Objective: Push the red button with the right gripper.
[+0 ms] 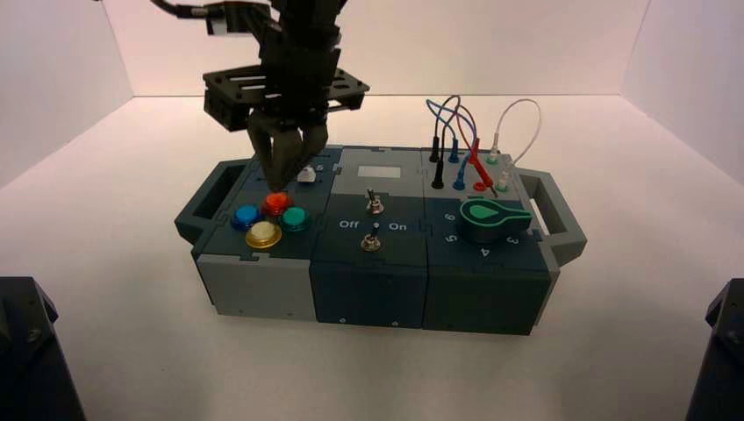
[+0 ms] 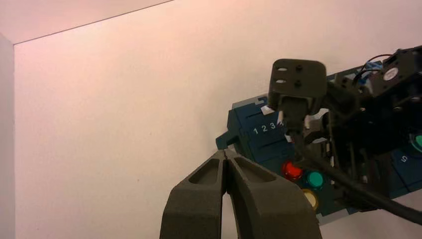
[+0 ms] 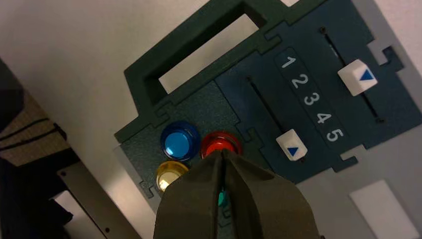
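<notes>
Left of centre in the high view, the clenched right claw [image 1: 282, 180] points onto the red button [image 1: 276, 203], one of four round buttons: blue [image 1: 246, 216], teal [image 1: 295, 217], yellow [image 1: 263, 234]. Two white sliders [image 3: 291, 145] show. The left claw [image 2: 227, 155] is clenched too.

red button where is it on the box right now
In the high view the small round translucent red button sits on the box's left end, behind the yellow button, between blue and teal, under the right end effector.

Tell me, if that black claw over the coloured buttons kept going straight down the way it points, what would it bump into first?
Most likely the red button. The right claw points down with its shut tip at that button, beside the blue and teal ones. Whether it already touches is unclear.
</notes>
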Motion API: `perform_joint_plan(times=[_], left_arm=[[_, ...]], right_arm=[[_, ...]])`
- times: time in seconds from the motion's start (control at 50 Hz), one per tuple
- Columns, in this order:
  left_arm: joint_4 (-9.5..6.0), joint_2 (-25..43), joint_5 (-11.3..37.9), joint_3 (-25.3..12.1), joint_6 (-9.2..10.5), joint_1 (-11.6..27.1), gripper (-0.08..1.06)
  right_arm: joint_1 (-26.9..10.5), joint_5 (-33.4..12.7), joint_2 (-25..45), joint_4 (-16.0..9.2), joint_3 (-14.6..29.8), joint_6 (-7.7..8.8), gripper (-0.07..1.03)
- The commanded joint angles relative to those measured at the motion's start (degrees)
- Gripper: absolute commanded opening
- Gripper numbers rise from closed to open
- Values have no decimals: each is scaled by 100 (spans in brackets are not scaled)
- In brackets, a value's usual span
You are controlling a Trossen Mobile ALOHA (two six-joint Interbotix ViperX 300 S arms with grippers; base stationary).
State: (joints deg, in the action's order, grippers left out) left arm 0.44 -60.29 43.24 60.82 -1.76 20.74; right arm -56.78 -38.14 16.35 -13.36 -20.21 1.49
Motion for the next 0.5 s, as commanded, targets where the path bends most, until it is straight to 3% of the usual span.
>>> perform_joint_plan(times=[0.02, 0.5], left_arm=[[9, 26, -18, -79, -44, -18, -3], [9, 26, 26, -79, -53, -18, -3]], right_arm=[[-35, 18, -62, -26, 149, -9, -3], [-35, 26, 53, -88, 123, -18, -2]])
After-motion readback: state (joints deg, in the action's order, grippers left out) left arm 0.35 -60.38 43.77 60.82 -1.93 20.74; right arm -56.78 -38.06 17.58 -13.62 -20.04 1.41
